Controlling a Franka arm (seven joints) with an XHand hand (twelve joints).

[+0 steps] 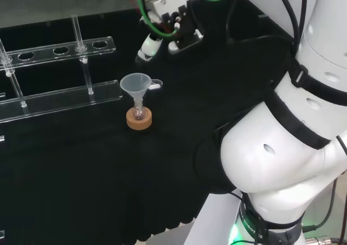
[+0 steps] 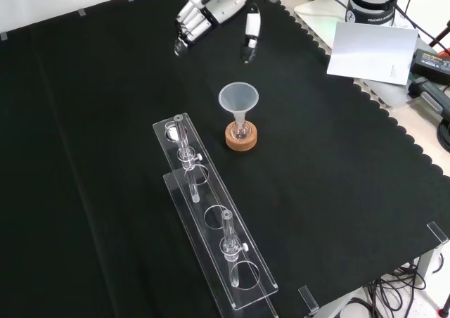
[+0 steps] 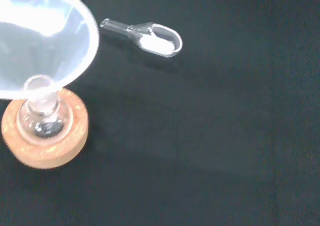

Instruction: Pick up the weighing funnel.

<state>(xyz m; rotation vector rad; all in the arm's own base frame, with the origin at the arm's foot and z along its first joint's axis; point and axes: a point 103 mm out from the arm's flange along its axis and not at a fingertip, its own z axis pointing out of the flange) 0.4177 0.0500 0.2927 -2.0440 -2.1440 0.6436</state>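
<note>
The hand (image 2: 211,5) hangs with fingers (image 2: 187,28) relaxed, pointing downward; thumb (image 2: 249,33) held apart.

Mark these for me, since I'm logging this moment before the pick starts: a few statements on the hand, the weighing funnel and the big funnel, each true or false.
1. The weighing funnel lies on the cloth, with the hand off it. True.
2. The hand is curled round the weighing funnel. False: its fingers are relaxed and hold nothing.
3. The funnel stands mouth up with its stem in a small flask on a cork ring. True.
4. The weighing funnel's scoop is empty. False: the wrist view shows something white in it.
</note>
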